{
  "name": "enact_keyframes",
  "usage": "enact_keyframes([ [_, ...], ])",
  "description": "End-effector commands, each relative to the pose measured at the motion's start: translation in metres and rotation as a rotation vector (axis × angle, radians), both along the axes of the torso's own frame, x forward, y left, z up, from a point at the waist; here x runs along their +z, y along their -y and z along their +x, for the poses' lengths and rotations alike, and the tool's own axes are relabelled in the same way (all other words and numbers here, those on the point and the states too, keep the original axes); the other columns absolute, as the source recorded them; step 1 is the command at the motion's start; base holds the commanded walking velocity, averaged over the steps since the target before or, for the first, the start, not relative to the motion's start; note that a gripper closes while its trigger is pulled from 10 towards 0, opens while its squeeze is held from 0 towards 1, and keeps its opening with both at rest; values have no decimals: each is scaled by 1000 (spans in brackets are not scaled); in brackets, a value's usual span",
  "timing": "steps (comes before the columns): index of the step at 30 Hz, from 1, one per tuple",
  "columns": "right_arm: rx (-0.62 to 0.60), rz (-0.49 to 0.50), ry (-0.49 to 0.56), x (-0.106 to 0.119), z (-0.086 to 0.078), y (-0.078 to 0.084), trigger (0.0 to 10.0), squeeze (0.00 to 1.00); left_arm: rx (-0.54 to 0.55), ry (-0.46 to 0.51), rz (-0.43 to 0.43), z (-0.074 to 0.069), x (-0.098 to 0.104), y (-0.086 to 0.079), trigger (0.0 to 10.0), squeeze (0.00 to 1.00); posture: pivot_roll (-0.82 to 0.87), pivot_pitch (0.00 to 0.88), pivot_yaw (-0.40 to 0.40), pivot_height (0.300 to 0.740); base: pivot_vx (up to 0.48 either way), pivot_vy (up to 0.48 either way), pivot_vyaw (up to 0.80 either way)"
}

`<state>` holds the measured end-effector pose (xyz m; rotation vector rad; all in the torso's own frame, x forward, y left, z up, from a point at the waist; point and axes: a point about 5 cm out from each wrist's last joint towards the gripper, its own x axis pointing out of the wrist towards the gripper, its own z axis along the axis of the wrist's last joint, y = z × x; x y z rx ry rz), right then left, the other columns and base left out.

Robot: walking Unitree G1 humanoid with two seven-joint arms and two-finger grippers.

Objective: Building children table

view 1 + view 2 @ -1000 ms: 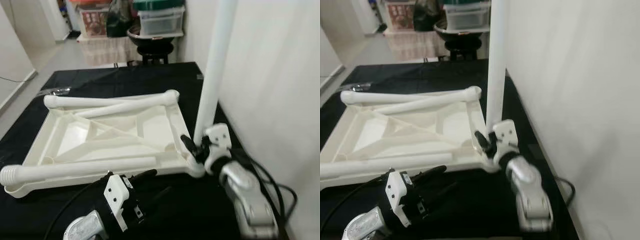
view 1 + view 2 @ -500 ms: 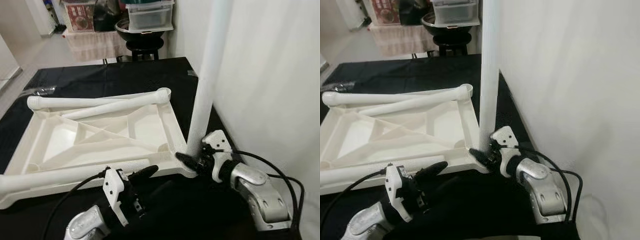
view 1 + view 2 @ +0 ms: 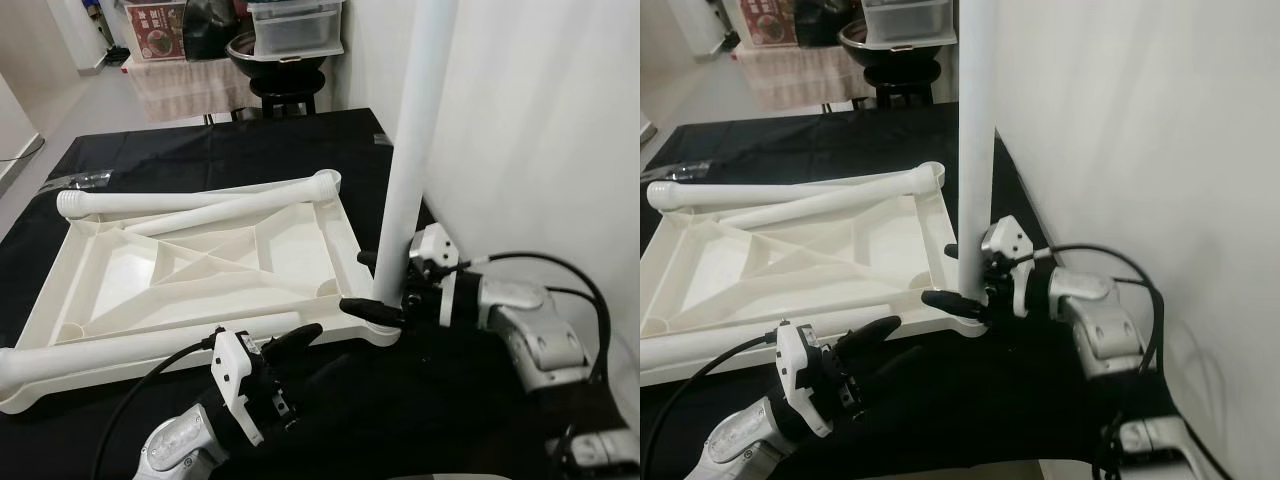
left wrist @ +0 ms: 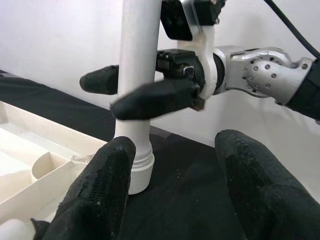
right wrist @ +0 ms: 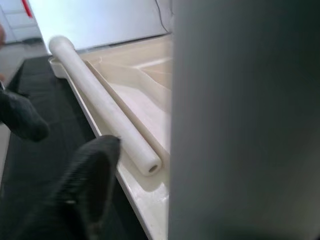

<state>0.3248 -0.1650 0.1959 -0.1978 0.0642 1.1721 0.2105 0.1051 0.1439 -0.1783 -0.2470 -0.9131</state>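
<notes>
The white table top (image 3: 340, 230) lies upside down on a black cloth. One white leg (image 3: 405, 180) stands upright in its near right corner socket. My right gripper (image 3: 358, 280) reaches in from the right and is open around this leg just above the socket, one finger on each side, as the left wrist view shows (image 4: 137, 75). A second leg (image 3: 150, 345) lies along the near rim, and two more (image 3: 200, 200) rest at the far rim. My left gripper (image 3: 295, 350) hovers open over the cloth, just in front of the near rim.
A white wall (image 3: 540, 120) runs close along the right side. The black cloth (image 3: 200, 150) covers the work surface. A stool with a bowl and plastic boxes (image 3: 285, 50) stands beyond the far edge. Black cables trail from my right arm (image 3: 560, 270).
The camera has shifted. My right arm has swung out to the right, so its forearm now lies level and its fingers stand open around the leg's base. The left gripper has hardly moved.
</notes>
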Motion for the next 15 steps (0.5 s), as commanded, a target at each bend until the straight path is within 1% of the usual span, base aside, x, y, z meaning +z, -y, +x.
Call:
enact_keyframes([
  [1, 36, 11, -13, -2, -1, -1, 2588, 0, 0, -28, 8, -1, -5, -3, 10000, 0, -86, 120, 28, 740, 0, 0, 0],
  [2, 51, 13, -24, -2, -1, 2, 0, 0, -1, -29, 7, -1, -4, -3, 10000, 0, -86, 120, 28, 740, 0, 0, 0],
  [3, 49, 14, -29, -3, -1, 5, 0, 0, -3, -31, 7, -1, -4, -3, 10000, 0, -87, 127, 28, 740, 0, 0, 0],
  [7, 42, 16, -29, -4, -2, 7, 0, 0, -4, -32, 6, -1, -4, -3, 10000, 0, -87, 129, 28, 740, 0, 0, 0],
  [10, -40, -6, -4, -11, -7, 12, 0, 0, -6, -33, 5, -1, -3, -3, 10000, 0, -91, 140, 24, 740, 0, 0, 0],
  [12, -164, -24, -3, -20, -8, 13, 0, 0, -6, -34, 4, -1, -3, -4, 10000, 0, -97, 147, 18, 740, 0, 0, 0],
  [14, -164, -24, -3, -20, -8, 13, 0, 0, -6, -34, 4, -1, -3, -4, 10000, 0, -97, 147, 18, 740, 0, 0, 0],
  [15, -249, -35, -15, -29, -11, 10, 0, 0, -6, -34, 4, -1, -2, -5, 10000, 0, -101, 155, 13, 740, 0, 0, 0],
])
